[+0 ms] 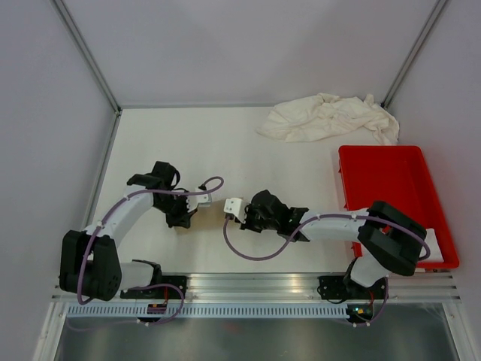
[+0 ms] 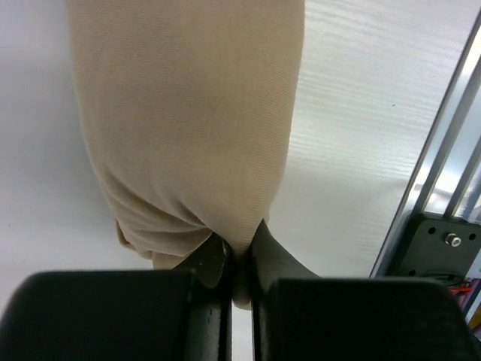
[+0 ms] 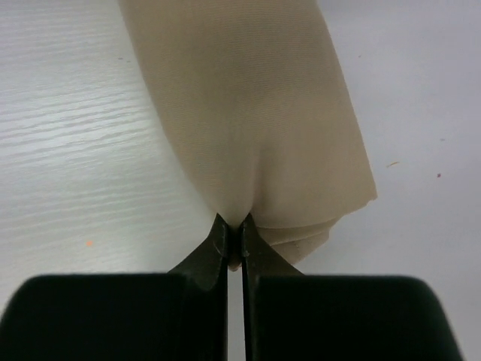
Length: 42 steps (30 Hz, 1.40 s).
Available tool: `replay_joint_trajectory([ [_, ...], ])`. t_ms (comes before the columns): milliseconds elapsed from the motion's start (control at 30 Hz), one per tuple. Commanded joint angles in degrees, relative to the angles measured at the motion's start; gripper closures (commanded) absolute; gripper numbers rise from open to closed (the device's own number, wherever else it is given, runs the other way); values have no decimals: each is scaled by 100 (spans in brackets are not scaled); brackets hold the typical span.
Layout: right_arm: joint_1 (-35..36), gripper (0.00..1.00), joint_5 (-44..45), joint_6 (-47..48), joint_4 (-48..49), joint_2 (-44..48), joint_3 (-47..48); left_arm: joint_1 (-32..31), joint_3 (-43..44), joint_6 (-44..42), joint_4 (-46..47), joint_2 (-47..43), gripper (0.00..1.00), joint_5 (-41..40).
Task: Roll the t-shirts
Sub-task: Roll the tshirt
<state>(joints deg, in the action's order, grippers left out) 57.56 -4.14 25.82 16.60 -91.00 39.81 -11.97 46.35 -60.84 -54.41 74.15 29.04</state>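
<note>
- The tan t-shirt (image 2: 188, 113) is a soft, flat strip stretched between your arms over the near middle of the table (image 1: 188, 143).
- Your left gripper (image 2: 239, 263) and right gripper (image 3: 234, 233) each pinch one end. It will likely sag, so grab bunched folds.
- The cream-white t-shirts (image 1: 327, 119) lie heaped at the back. The red tray (image 1: 391, 188) holds something white, partly hidden by your right arm.

One table (image 1: 188, 143), and on it one red plastic tray (image 1: 391, 188). Left of the tray stand two robot arms: one left arm (image 1: 113, 218) and one right arm (image 1: 338, 222). Each carries one gripper, so two in all, the left gripper (image 2: 239, 248) and the right gripper (image 3: 233, 226). One tan t-shirt (image 2: 188, 113) shows in both wrist views. The cream-white t-shirts (image 1: 327, 116) form one crumpled heap just beyond the tray's far left corner; how many lie in it cannot be told.
</note>
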Motion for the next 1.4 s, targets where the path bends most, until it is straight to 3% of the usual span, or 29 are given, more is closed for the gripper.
replay_joint_trajectory([
  [0, -8, 100, -797, -849, -1394, 608, 316, 37, 357, -437, -359, -199, 98, 734],
  [133, -8, 100, -1842, -1693, -2388, 1005, 422, 37, 472, -727, -798, -33, 94, 823],
  [267, -8, 100, -2897, -2546, -2355, 1242, 220, 37, 463, -798, -1027, 179, 91, 805],
  [533, -166, 100, -3996, -3337, -1274, 725, 105, 63, 401, -1079, -1493, 213, 85, 516],
  [833, -1132, 100, -5105, -4365, 105, -198, -237, 177, 779, -991, -1651, 960, 84, 541],
  [900, -1221, 90, -4861, -4419, 125, -392, -246, 203, 832, -956, -1643, 1145, 84, 542],
  [967, -1221, 70, -4500, -4121, -393, -366, -159, 212, 876, -912, -1616, 1311, 85, 576],
  [1033, -1221, 58, -4219, -3876, -918, -165, -114, 212, 990, -833, -1625, 1418, 85, 629],
  [1233, -1212, 45, -2822, -3119, -1887, 1294, 254, 212, 1131, -868, -1748, 1488, 85, 761],
  [1300, -1195, 27, -2445, -2953, -1985, 1672, 456, 212, 1140, -894, -1792, 1480, 86, 770],
  [1333, -1186, 2, -2347, -2891, -1994, 1769, 501, 212, 1131, -903, -1818, 1471, 86, 770],
  [1367, -1107, 2, -2154, -2820, -1977, 1874, 571, 212, 1131, -912, -1818, 1453, 86, 770],
])
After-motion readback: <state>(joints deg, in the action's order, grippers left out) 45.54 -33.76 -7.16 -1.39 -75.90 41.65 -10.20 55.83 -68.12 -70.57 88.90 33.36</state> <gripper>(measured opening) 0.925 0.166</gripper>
